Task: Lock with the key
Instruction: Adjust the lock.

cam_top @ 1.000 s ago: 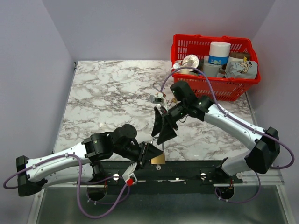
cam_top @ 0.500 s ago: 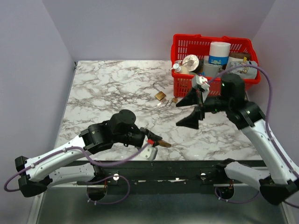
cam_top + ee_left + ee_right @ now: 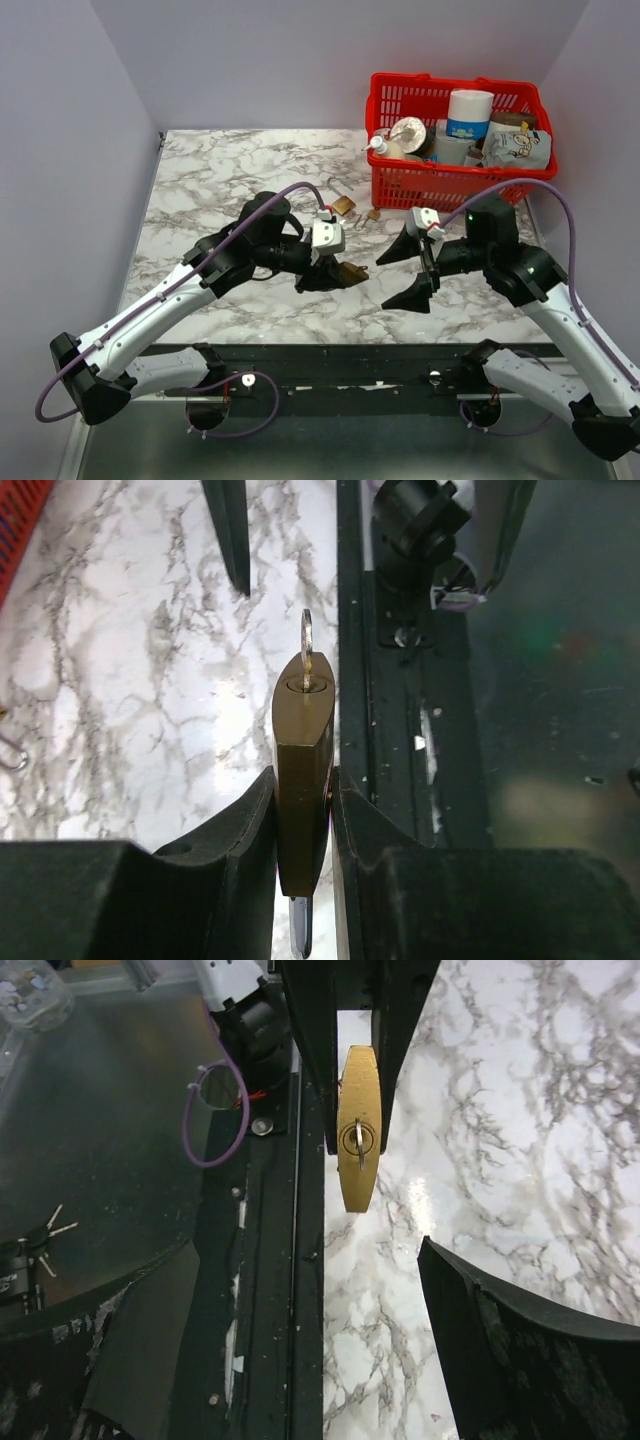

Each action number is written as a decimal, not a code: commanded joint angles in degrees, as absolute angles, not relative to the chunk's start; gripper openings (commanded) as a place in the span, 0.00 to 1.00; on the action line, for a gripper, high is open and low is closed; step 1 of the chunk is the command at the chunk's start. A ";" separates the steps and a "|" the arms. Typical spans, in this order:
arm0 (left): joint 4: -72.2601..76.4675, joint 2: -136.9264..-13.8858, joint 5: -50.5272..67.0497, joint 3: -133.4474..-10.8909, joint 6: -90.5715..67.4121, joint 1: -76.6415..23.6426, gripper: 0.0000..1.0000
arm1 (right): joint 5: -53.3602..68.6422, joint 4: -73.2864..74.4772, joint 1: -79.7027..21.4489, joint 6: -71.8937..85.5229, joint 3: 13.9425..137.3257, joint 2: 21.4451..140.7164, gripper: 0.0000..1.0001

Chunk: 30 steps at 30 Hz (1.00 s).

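While fingers [image 3: 228,872] clamp padlock [image 3: 303,770], key [image 3: 306,645] juts clear.

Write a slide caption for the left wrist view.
Left hand grips a brass padlock edge-on, key seated in its keyhole, marble table behind.

Open marble all down the left and upper left of the bench [image 3: 200,190]. Upper right is walled off by the red basket [image 3: 455,190], a loose padlock [image 3: 343,205] lying just in front of it. Centre frame is tight: only a narrow gap between the left gripper [image 3: 338,272], clamping its brass padlock [image 3: 303,780], and the spread fingers of the right gripper [image 3: 382,284].
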State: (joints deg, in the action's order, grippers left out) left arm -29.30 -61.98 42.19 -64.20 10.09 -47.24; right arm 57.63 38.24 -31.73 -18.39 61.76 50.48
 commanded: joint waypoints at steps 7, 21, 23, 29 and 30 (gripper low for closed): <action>-21.62 -62.40 48.95 -67.68 3.69 -47.20 0.00 | 54.85 32.18 -39.63 -17.59 63.28 56.42 0.72; -22.24 -63.90 49.74 -68.03 3.08 -47.20 0.00 | 52.29 30.32 -41.48 -16.17 64.51 59.06 0.51; -22.24 -64.07 49.66 -68.29 3.25 -47.20 0.00 | 51.95 30.06 -41.83 -16.26 64.51 59.33 0.47; -23.03 -65.04 48.96 -69.17 3.17 -47.20 0.00 | 51.24 29.44 -42.63 -15.12 65.12 60.11 0.19; -22.42 -65.04 48.61 -69.17 2.56 -47.20 0.00 | 51.07 29.44 -42.63 -15.03 65.47 60.29 0.09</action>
